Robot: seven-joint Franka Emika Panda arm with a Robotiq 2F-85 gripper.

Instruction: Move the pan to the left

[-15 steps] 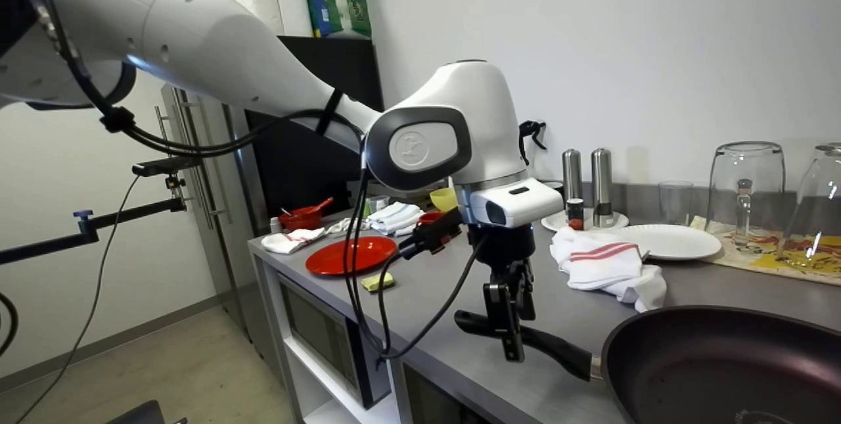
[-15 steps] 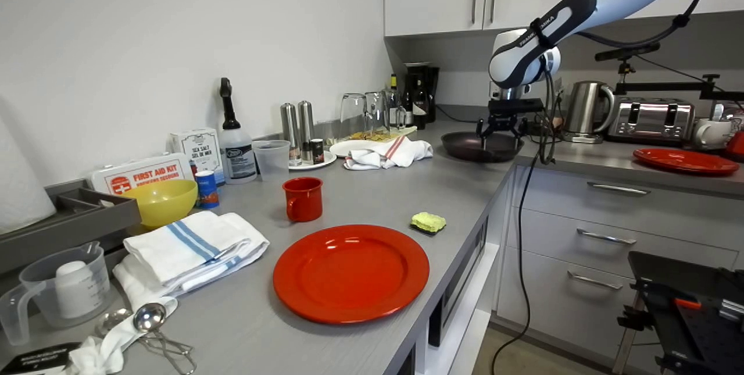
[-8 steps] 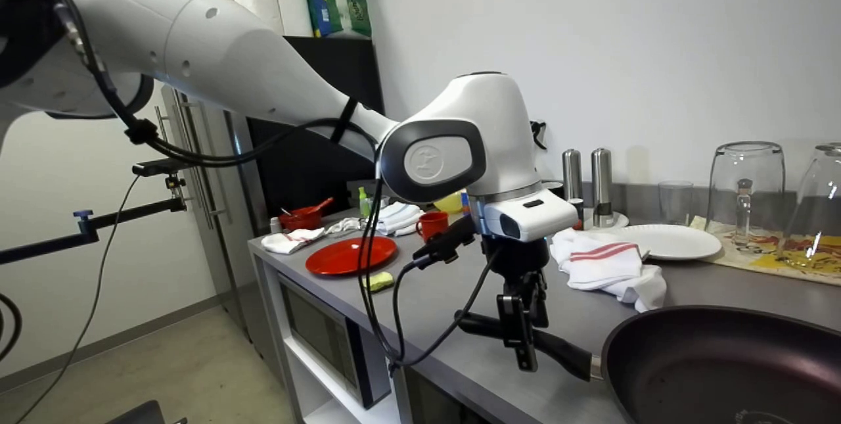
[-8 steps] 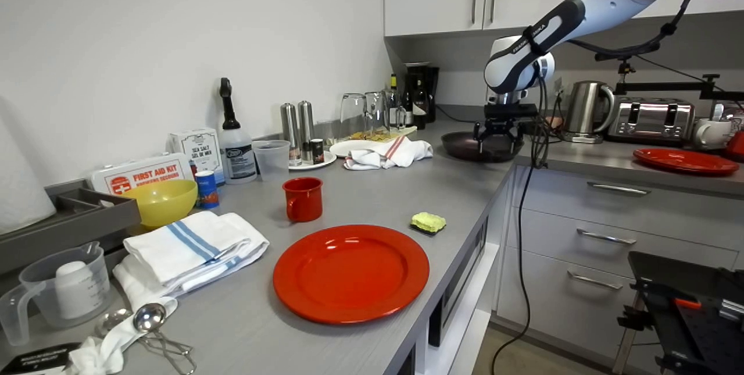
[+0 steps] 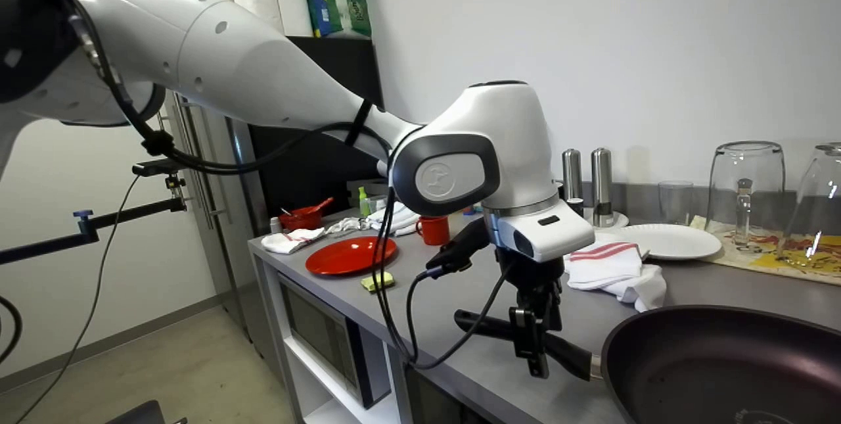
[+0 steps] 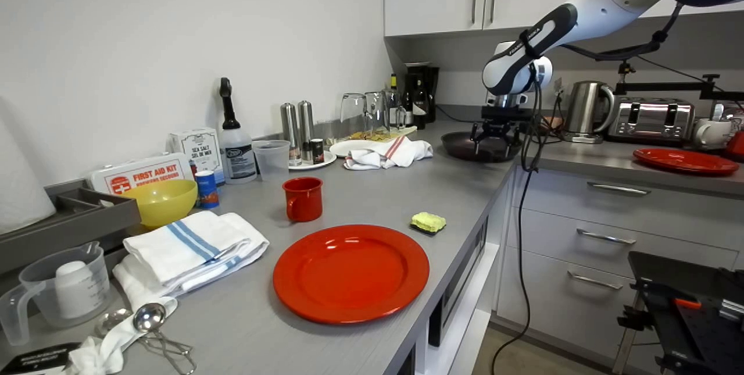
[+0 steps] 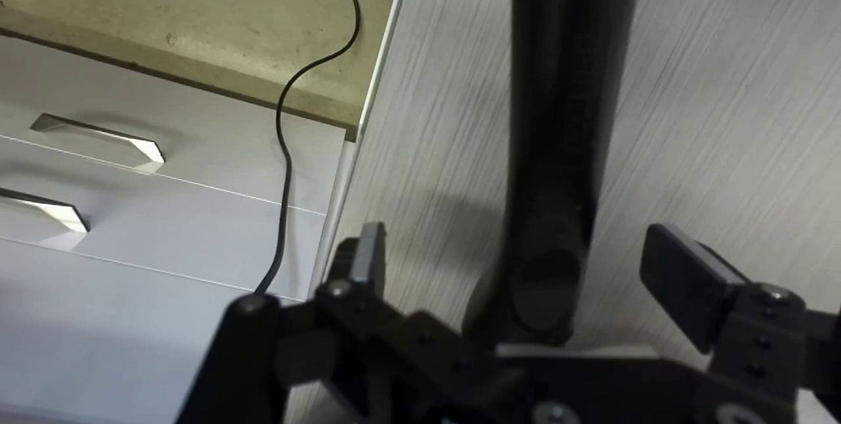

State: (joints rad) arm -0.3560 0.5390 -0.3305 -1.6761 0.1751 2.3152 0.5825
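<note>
Above the grey counter [image 6: 372, 197], the black two-fingered pincer [image 7: 522, 273] is hanging with its fingers spread wide, gripping nothing. Seen from the wrist, the fingers are standing well apart to either side of the long straight black handle [image 7: 562, 148], and bare counter is showing between it and each of them. The handle is looking dark and blurred there, and it is running off the top edge.

It is joining the large round black frying pan [image 5: 709, 365], shallow and dark brownish inside, which is sitting on the counter by its inner corner (its right and lower parts are falling outside an exterior view). The nearer finger is covering a short stretch of the handle there. In an exterior view the pincer is also blocking part of the pan [image 6: 456, 147], and the handle is proving hard to make out among the dark finger parts.

The white robot arm [image 5: 250, 69] is hiding the left side of a white cloth with red stripes [image 5: 611, 276], lying near the pan, and is running out of both exterior views. A clear glass vessel [image 5: 815, 207] is losing its right side to the edge. At an exterior view's left edge, a thick white roll [image 6: 20, 189] is being cut off too.
</note>
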